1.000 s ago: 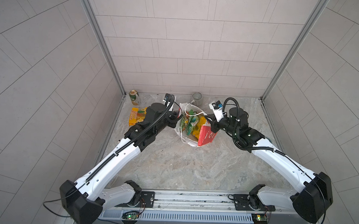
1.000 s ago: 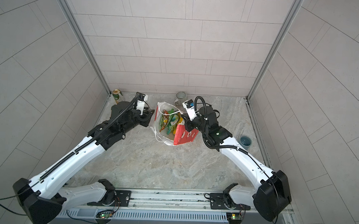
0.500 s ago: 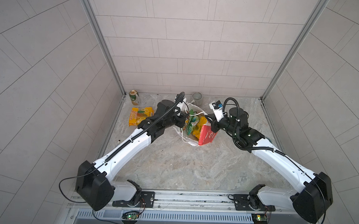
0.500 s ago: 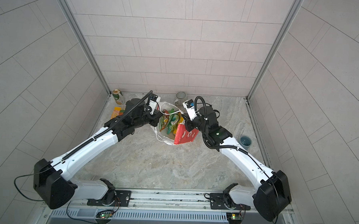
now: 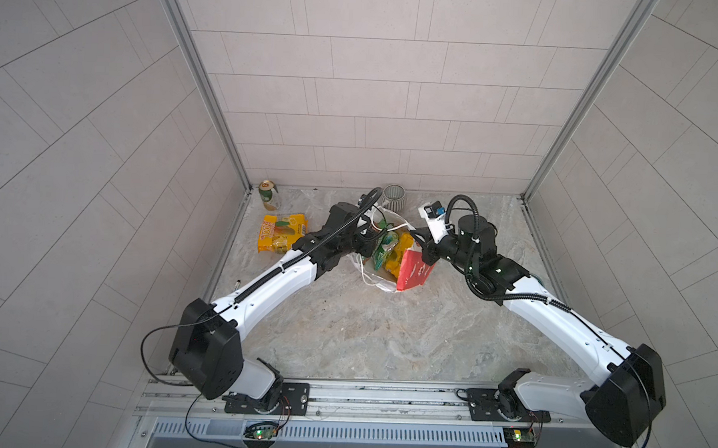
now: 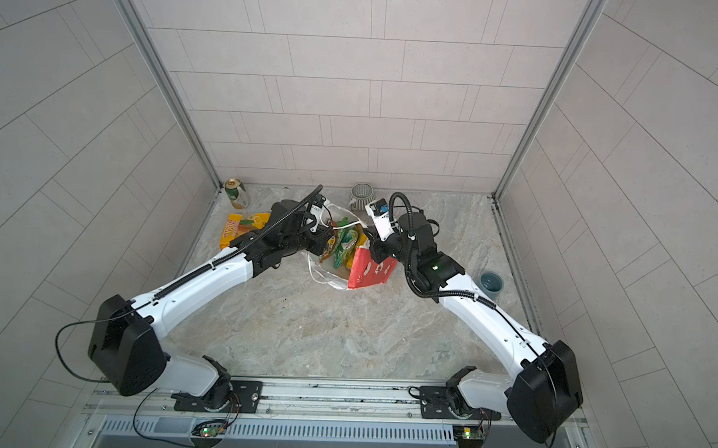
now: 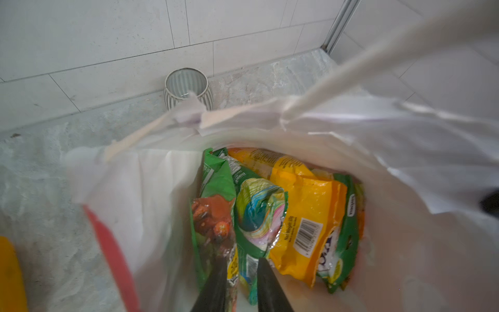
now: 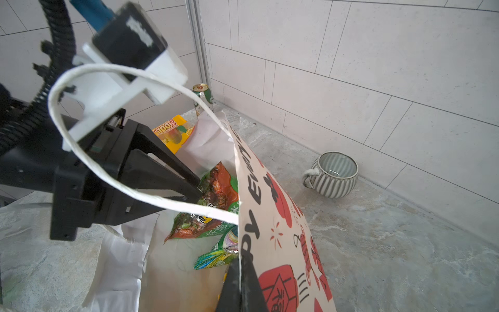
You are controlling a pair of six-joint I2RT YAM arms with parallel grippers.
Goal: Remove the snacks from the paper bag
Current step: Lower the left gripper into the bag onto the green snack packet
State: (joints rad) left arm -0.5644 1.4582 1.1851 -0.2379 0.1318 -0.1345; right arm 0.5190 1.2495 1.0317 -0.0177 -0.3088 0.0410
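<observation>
Your left tool (image 7: 241,261) reaches into the open mouth of the paper bag (image 7: 151,189). Its two dark fingers (image 7: 213,286) are slightly parted, one on each side of the edge of the green chips packet (image 7: 213,216). You cannot tell whether they pinch that packet or only straddle it.

Your right tool (image 8: 239,283) is clenched on the top edge of the bag's printed wall. The red and black print faces outward.

In both top views the bag (image 5: 413,273) (image 6: 367,273) sits near the back middle of the desk (image 5: 365,329), between your two arms. Its red side panel faces the right arm.

Inside the bag, pressed together beside the chips packet, stand a crumpled green-yellow packet (image 7: 259,213) and a yellow-orange packet (image 7: 305,205). A second yellow-orange packet (image 5: 281,233) lies flat on the desk outside the bag, to its left, partly hidden by the left arm.

A white cord handle (image 8: 67,127) loops across the body of the left tool in the right wrist view. A drink can (image 5: 268,194) stands upright in the back left corner. A ribbed grey mug (image 5: 394,195) stands against the back wall, just behind the bag.
</observation>
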